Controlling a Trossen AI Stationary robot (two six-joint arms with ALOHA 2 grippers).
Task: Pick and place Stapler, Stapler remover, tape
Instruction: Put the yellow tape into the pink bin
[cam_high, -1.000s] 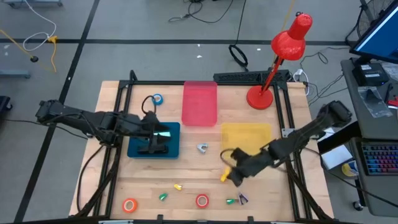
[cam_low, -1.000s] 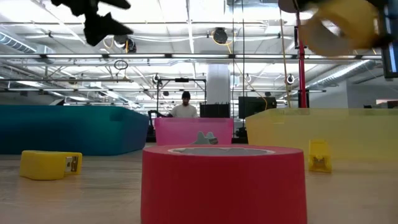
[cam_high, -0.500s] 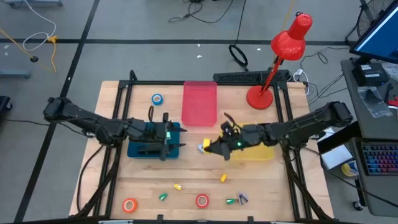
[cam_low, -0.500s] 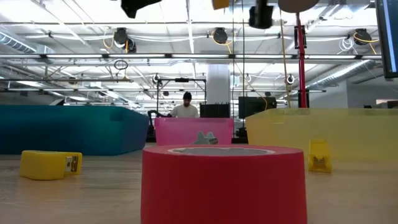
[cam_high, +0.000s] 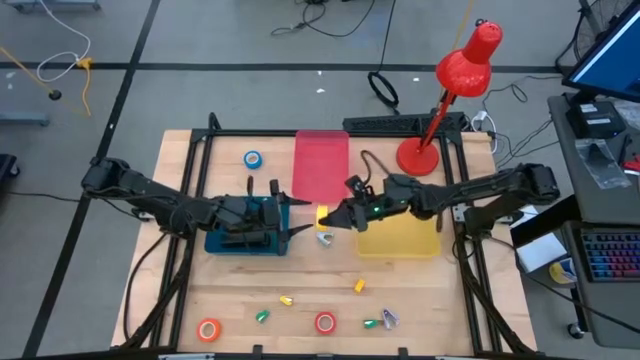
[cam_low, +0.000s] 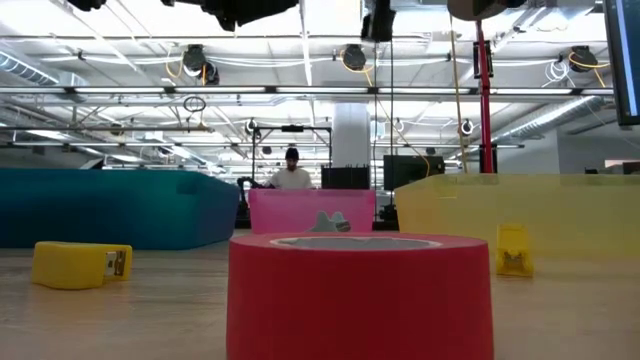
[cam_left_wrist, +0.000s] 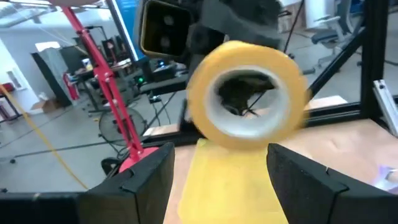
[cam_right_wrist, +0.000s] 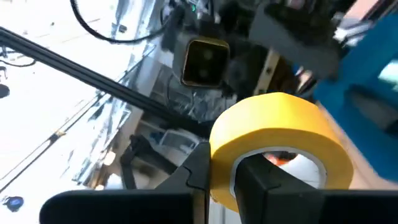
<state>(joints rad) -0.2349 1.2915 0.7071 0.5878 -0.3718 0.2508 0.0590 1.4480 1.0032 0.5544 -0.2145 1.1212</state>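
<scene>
yellow tape roll (cam_right_wrist: 280, 149) is pinched by the right gripper (cam_high: 333, 219) above the table, between the teal tray (cam_high: 215, 240) and the yellow tray (cam_high: 400, 240). the left gripper (cam_high: 288, 215) is held spread wide, facing the roll.

This is a robotics lab in a large industrial hall. A wooden table (cam_high: 250, 280) in a black metal frame (cam_high: 205, 150) stands on a grey concrete floor (cam_high: 200, 60) with loose cables. Beyond it, bare ceiling trusses (cam_low: 300, 92) carry round lamps, and a person (cam_low: 291, 172) sits at a far workstation.
</scene>
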